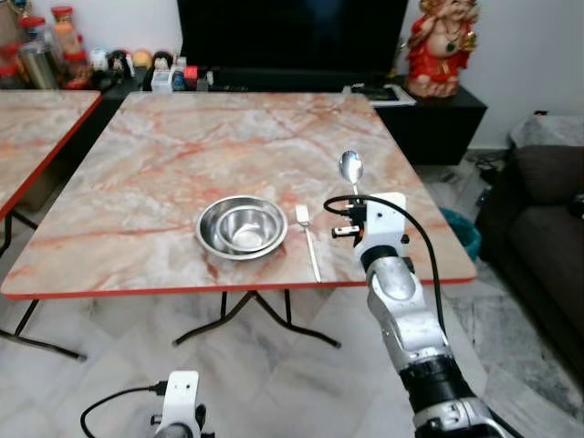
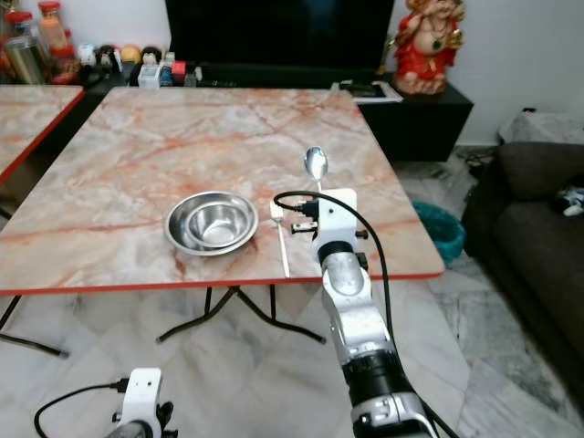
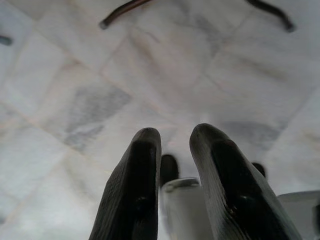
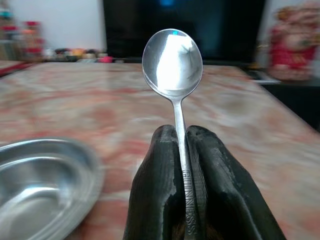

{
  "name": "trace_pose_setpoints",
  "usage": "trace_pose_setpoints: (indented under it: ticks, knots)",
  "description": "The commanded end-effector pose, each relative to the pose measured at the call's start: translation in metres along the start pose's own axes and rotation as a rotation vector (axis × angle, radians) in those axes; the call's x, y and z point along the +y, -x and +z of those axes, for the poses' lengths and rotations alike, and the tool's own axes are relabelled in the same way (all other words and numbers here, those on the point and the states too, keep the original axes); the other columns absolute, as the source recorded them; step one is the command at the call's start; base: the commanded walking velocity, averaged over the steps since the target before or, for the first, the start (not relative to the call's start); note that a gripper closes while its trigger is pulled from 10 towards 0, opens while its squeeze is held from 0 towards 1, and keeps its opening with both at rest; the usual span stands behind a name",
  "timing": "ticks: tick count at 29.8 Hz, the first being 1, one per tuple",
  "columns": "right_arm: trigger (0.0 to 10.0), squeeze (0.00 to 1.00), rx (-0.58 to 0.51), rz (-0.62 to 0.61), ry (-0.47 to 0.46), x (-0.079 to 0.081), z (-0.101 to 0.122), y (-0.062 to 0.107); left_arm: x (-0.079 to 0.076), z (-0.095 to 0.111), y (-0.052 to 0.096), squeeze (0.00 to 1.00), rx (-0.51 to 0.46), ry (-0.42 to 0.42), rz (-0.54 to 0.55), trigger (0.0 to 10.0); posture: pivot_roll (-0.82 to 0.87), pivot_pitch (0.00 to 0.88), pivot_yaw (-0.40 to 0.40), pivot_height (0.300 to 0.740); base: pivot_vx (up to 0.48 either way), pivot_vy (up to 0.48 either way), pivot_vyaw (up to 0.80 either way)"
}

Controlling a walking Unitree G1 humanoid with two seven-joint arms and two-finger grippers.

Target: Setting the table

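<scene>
A steel spoon (image 1: 351, 168) (image 4: 173, 65) stands up out of my right gripper (image 4: 181, 137), which is shut on its handle above the marble table's (image 1: 164, 155) front right part. Its bowl points away from me. A steel bowl (image 1: 242, 226) (image 4: 35, 185) rests near the front edge, left of that gripper. Between them a fork (image 1: 307, 239) lies flat on the table, tines pointing away. My left gripper (image 3: 172, 150) hangs low over the floor, its fingers (image 3: 135, 190) close together with a narrow gap and nothing held.
A second marble table (image 1: 32, 137) stands at the left. Behind the table are a black TV cabinet (image 1: 429, 109) with a red figurine (image 1: 443, 46) and jars and bottles (image 1: 46, 50). A dark sofa (image 1: 547, 228) and a teal bin (image 1: 464, 233) sit right.
</scene>
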State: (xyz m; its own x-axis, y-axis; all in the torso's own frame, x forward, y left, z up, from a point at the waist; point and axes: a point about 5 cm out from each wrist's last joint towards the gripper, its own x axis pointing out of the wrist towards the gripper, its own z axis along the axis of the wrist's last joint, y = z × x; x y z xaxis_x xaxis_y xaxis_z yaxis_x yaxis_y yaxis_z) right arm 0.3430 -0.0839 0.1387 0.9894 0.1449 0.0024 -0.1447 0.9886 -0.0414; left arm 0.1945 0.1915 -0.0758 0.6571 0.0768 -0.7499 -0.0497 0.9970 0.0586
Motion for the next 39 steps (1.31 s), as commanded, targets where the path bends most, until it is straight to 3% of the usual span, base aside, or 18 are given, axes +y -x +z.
trace_pose_setpoints:
  ticks: [1, 12, 27, 32, 39]
  knots:
    - [10.0, 0.0, -0.018, -0.028, 0.016, -0.0115, 0.0047, -0.0013, -0.0053, 0.0003, -0.0003, 0.0, -0.001, 0.004, -0.01, 10.0, 0.04, 0.0, -0.068, 0.74, 0.296, 0.0, 0.0]
    - [10.0, 0.0, -0.016, -0.016, 0.04, -0.0101, 0.0035, -0.0012, -0.0044, -0.0008, 0.0, 0.0, 0.001, 0.009, -0.004, 10.0, 0.04, 0.0, -0.066, 0.74, 0.297, 0.0, 0.0]
    - [10.0, 0.0, -0.038, 0.04, 0.083, -0.0051, 0.0045, 0.0005, -0.0046, 0.0003, -0.0003, 0.0, -0.002, -0.006, -0.013, 10.0, 0.04, 0.0, -0.061, 0.74, 0.0, 0.0, 0.24]
    - [10.0, 0.0, -0.038, 0.039, 0.024, -0.0028, 0.004, 0.0011, -0.0057, 0.0007, -0.0004, 0.0, -0.003, -0.014, -0.015, 10.0, 0.04, 0.0, -0.061, 0.74, 0.0, 0.0, 0.32]
    - [10.0, 0.0, -0.032, 0.035, 0.053, -0.0041, 0.0031, 0.0013, -0.0053, 0.0, -0.0002, 0.0, -0.001, -0.014, -0.012, 10.0, 0.04, 0.0, -0.064, 0.74, 0.0, 0.0, 0.0]
